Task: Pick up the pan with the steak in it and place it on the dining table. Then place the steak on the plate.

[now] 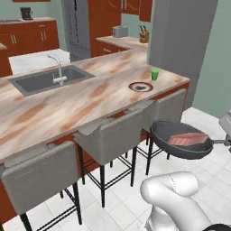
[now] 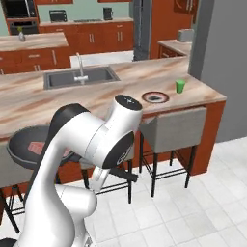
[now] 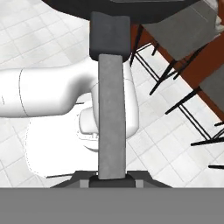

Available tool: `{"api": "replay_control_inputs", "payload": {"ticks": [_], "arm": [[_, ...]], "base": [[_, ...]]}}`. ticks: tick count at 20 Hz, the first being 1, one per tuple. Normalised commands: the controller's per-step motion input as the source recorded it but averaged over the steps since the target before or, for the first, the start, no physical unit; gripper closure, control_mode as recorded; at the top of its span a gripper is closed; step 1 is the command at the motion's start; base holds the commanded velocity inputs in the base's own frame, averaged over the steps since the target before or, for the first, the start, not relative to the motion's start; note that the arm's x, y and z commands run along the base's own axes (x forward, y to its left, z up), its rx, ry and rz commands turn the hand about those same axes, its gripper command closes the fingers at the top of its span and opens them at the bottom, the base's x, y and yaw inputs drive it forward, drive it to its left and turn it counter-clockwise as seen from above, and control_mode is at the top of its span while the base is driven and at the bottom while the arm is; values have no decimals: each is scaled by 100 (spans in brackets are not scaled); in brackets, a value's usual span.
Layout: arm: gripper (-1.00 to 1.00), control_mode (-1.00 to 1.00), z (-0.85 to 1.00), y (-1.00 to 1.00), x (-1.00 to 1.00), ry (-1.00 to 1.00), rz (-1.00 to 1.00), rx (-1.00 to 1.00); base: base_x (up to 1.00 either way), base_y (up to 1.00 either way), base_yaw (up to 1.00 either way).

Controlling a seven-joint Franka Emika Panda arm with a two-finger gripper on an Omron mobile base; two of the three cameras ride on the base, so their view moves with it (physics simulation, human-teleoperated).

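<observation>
The pan [image 1: 182,140] is held in the air beside the tabletop [image 1: 81,101], above the white tiled floor [image 1: 126,194] and in front of the grey stools [image 1: 115,135]. It is a small, round, dark grey vessel with shallow sloping sides. A thin straight dark handle [image 3: 110,118] extends from its rim; in the hand view this handle is seen as a flat grey bar running from the bottom edge up to a darker, wider block where it joins the pan body.

The steak [image 1: 188,139] is carried inside the pan. It is a flat pinkish-red slab with paler streaks, smaller than the pan's base, and is seen lying toward the handle side in the left base view. In the right base view part of the pan is hidden behind the arm, and a small red patch of steak [image 2: 36,146] is visible on its dark floor.

The gripper [image 3: 110,177] is clamped on the handle, with its two dark tips seated against the handle's near end.

The plate [image 1: 140,86] is set on the marble tabletop near its far corner. It is small, flat and round, with a dark centre and a reddish-brown rim. A green cup [image 1: 154,75] stands just beside it. A sink [image 1: 49,79] with a tap is recessed in the tabletop, well apart from the plate.
</observation>
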Motion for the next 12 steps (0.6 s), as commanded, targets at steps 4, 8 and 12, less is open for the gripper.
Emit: {"api": "replay_control_inputs", "payload": {"ticks": [4, 8, 12], "arm": [[100, 100, 0, 0, 0, 0, 0, 0], [100, 100, 0, 0, 0, 0, 0, 0], [100, 100, 0, 0, 0, 0, 0, 0]], "base": [[-3, 0, 50], [-5, 0, 50], [-6, 0, 50]]}}
